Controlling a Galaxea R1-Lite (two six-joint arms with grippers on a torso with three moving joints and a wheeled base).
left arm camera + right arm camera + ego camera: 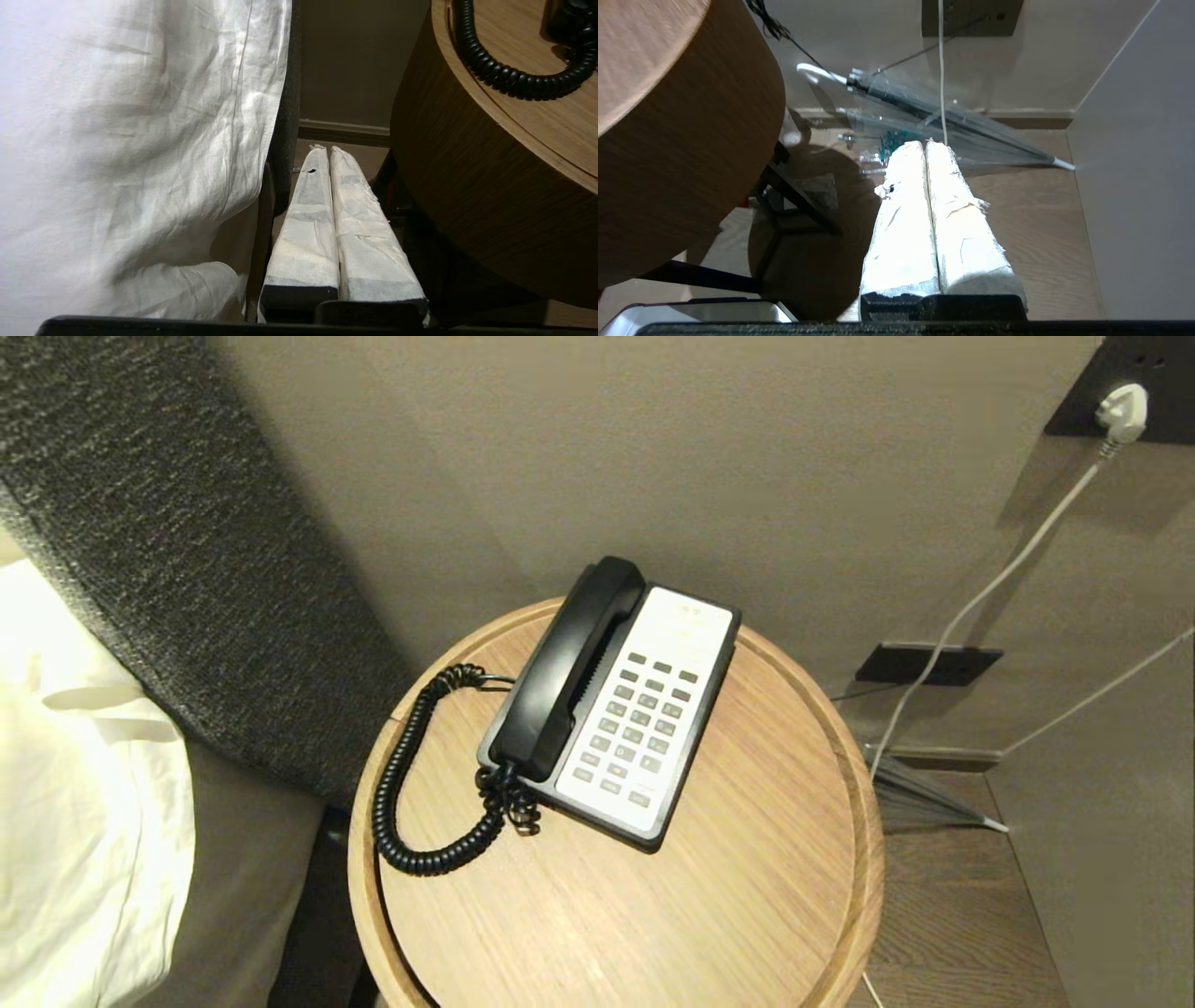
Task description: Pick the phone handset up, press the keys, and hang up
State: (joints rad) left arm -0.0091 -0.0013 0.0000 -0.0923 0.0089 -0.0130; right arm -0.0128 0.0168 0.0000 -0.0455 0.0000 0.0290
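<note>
1. So far the phone handset (568,669) lies seated in its cradle on the left side of the phone base (686,737), which sits on the round wooden table (747,896); nothing of the task is begun.
2. The keys (639,723) form a grey grid on the white faceplate just beside the handset, facing up and unobstructed.
3. The left claw (327,151) hangs low beside the table's wall, between it and the white bed sheet (140,140), its taped fingers pressed together and holding nothing.
4. The right claw (926,144) sits low on the table's other side, above the wooden floor near a clear umbrella (934,126), fingers likewise closed and empty.
5. Risk: the coiled cord (401,784) loops out toward the table's left edge, so a claw rising from below could likely snag it and drag the phone.
6. Risk: the handset is smooth and long; an off-centre grip would probably let it tilt or slip.
7. Risk: the keys are small and close together, so a broad taped fingertip may press two at once.
8. Risk: the light base may slide under a push.
</note>
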